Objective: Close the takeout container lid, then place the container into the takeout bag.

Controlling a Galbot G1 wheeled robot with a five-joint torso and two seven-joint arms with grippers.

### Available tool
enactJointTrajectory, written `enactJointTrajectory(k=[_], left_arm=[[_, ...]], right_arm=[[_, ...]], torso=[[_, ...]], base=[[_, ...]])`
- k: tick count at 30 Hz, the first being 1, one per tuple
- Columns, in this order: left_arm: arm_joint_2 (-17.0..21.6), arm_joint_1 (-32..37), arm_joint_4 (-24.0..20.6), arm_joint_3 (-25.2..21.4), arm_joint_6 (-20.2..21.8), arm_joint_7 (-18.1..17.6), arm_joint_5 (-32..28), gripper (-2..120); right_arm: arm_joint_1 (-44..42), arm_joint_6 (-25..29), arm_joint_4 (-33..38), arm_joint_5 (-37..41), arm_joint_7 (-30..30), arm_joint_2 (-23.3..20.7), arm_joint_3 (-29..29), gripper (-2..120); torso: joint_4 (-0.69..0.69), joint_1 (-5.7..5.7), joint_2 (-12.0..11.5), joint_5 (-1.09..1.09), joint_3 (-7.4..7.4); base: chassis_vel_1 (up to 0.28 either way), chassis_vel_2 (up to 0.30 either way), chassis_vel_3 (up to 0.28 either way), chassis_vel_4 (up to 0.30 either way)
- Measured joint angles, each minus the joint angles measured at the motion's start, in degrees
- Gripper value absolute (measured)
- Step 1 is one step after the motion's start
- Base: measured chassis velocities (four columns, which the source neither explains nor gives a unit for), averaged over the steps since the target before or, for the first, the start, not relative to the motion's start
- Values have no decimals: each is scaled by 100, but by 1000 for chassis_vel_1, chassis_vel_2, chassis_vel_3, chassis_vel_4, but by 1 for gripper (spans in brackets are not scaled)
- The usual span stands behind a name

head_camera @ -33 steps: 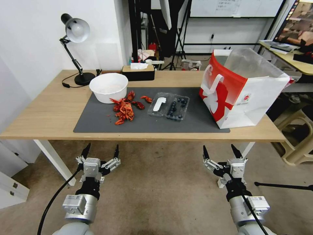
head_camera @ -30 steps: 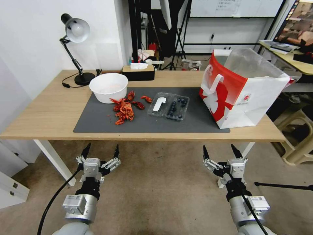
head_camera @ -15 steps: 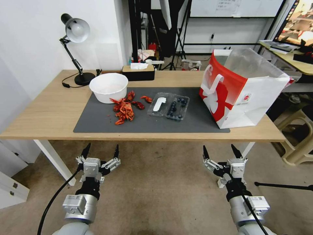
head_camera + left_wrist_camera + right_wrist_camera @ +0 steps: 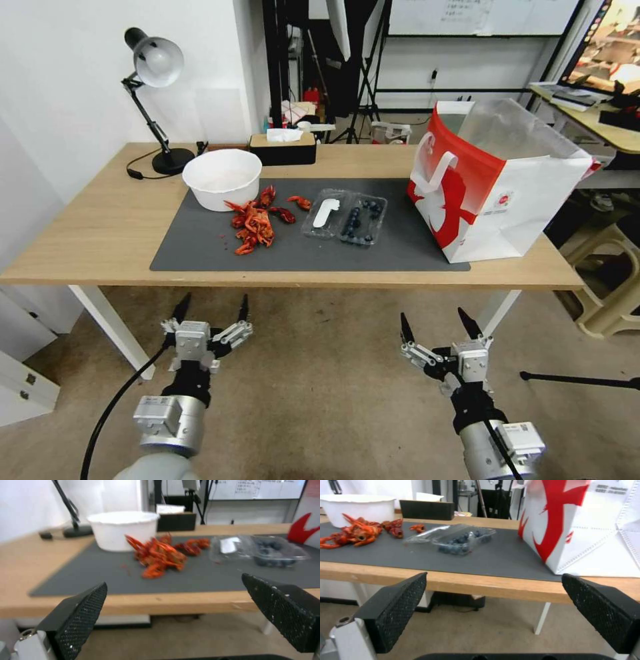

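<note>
Both hands hang spread wide and empty in front of the tabletop's [image 4: 100, 227] near edge, left hand [image 4: 211, 312] and right hand [image 4: 437, 327]. The takeout container [image 4: 363, 219] lies mid-tabletop, lid [image 4: 323, 213] folded open, beside the takeout bag [image 4: 493, 180] at the right end.

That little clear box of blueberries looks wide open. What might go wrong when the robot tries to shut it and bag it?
The takeout container lies open with its lid flat on the mat, so a clumsy flip could spill berries. Crayfish shells lie close beside the lid; the left gripper might knock them. The takeout bag looks light and could tip if the right gripper bumps it.
</note>
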Motion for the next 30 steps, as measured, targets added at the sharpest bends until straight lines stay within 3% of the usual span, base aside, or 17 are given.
enactJointTrajectory(k=[1, 4, 25, 30], left_arm=[[278, -30, -102, 393, 185, -466, -288, 100], [508, -52, -165, 647, 347, -775, -484, 100], [616, -159, -2, 585, 250, -773, -516, 100], [626, -152, 1, 534, 250, -768, -520, 100]], right_arm=[[33, 0, 0, 58, -22, 4, 98, 100], [54, 0, -11, 80, -32, 7, 122, 100], [222, 39, -196, 186, -62, -25, 86, 100], [801, -115, -418, 732, -17, -595, 53, 100]], torso=[[1, 0, 0, 0, 0], [0, 0, 0, 0, 0], [-2, 0, 0, 1, 0], [0, 0, 0, 2, 0]], base=[[0, 0, 0, 0], [0, 0, 0, 0], [0, 0, 0, 0], [0, 0, 0, 0]])
